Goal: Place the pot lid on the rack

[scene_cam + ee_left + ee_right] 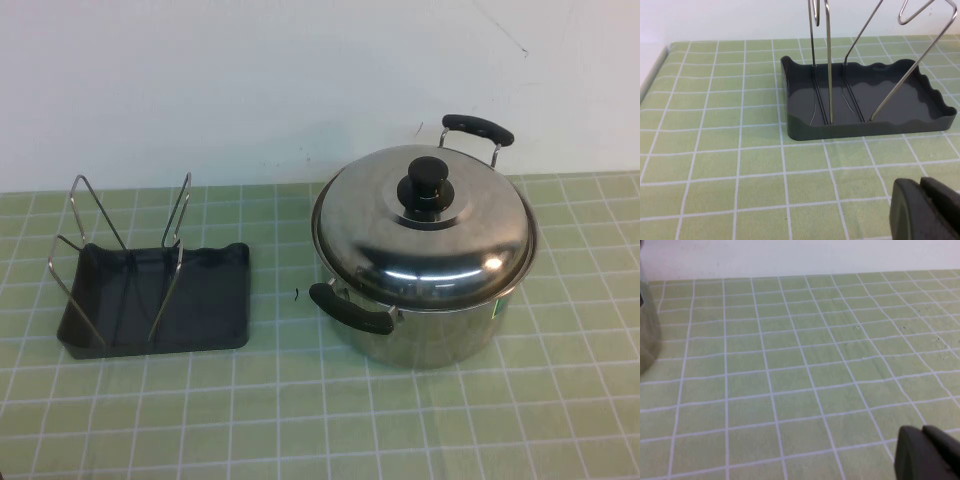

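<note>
The pot lid [420, 225], shiny steel with a black knob [430, 185], sits on the steel pot [430, 330] at the right of the table. The rack [150, 290], silver wire loops on a dark grey tray, stands at the left; it also shows in the left wrist view [865, 100]. My left gripper [922, 200] is shut and empty, low over the tablecloth in front of the rack. My right gripper [925, 447] is shut and empty over bare tablecloth; the pot's edge [647, 335] shows at that view's side. Neither gripper shows in the high view.
The pot has two black handles, one at the front left [350, 308] and one at the back right [478, 128]. A green checked tablecloth [300, 420] covers the table, and a white wall [250, 80] stands behind.
</note>
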